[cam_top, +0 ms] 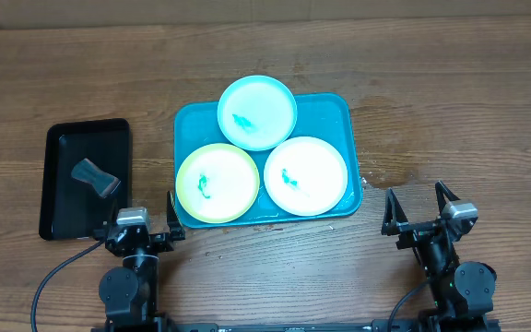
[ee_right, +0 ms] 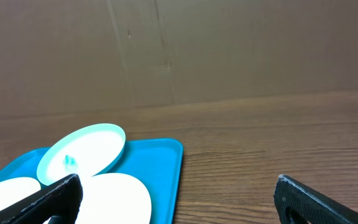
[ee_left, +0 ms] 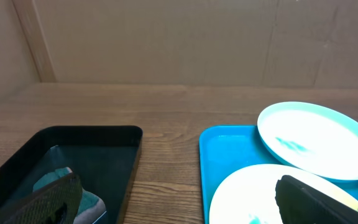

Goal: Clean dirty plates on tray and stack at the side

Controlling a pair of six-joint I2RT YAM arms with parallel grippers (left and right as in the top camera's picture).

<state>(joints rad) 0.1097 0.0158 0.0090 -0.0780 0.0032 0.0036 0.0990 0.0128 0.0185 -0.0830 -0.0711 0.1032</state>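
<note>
The turquoise tray holds three plates with teal smears: light blue at the back, resting partly on the tray's back rim, yellow-green front left, white front right. My left gripper is open and empty near the table's front edge, between the black tray and the turquoise tray. My right gripper is open and empty, right of the tray. The left wrist view shows the light blue plate, the yellow-green plate and the tray. The right wrist view shows the light blue plate and the white plate.
A smaller black tray stands at the left with a grey and teal sponge in it; it also shows in the left wrist view. A cardboard wall runs along the back. A darker stain marks the wood right of the turquoise tray.
</note>
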